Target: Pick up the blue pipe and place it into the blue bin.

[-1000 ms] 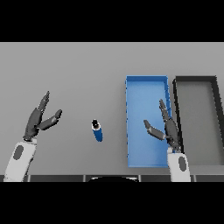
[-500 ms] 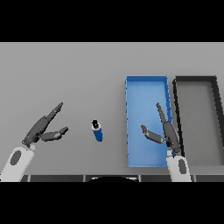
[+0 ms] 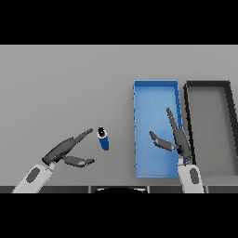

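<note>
A short blue pipe (image 3: 103, 139) with a dark open end stands upright on the grey table, a little left of the blue bin (image 3: 155, 90). My left hand (image 3: 64, 151) is low on the table just left of the pipe, open, its fingers stretched toward the pipe and its thumb spread below; a small gap separates it from the pipe. Over the bin's near right part hovers my right hand (image 3: 176, 138), open and holding nothing.
A dark grey bin (image 3: 207, 84) stands directly right of the blue bin, their long sides nearly touching. The grey table (image 3: 60, 88) stretches far to the left and back.
My left hand has dropped lower and swung right toward the pipe, its fingers now levelled at it. The right hand has barely shifted. The pipe has not moved.
</note>
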Controlling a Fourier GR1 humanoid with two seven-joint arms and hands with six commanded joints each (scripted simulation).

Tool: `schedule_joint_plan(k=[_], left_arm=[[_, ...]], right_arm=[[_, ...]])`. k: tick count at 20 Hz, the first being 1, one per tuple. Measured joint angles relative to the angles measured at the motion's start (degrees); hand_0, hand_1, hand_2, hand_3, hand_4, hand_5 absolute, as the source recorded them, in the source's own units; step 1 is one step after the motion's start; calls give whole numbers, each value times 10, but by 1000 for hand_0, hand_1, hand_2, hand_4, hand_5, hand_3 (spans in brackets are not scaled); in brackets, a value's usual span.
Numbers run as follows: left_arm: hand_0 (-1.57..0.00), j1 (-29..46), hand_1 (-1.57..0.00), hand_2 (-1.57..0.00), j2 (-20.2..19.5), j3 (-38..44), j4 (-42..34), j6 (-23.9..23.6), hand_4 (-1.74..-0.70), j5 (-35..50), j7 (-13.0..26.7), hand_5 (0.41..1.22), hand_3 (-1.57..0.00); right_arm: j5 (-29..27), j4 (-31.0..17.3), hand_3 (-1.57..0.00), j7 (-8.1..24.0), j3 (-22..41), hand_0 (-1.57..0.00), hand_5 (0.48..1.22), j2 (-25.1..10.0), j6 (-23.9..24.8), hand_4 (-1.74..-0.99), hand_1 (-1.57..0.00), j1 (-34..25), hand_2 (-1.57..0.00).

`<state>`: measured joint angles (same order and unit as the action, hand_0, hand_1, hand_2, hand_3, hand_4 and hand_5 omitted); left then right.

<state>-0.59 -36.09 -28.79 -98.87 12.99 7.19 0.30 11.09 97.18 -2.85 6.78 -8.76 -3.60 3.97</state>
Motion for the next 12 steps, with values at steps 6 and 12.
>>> schedule_joint_plan(k=[6,12], left_arm=[[1,-43,1,1,81,-32,51,-18,-1140,-34,-14,488,1],[1,-72,1,1,149,-32,127,-32,-1138,-33,-19,497,1]], right_arm=[[-8,14,1,6,0,1,555,3,-3,-1207,1,9,1],[-7,6,1,-13,1,1,549,5,-5,-1202,1,17,1]])
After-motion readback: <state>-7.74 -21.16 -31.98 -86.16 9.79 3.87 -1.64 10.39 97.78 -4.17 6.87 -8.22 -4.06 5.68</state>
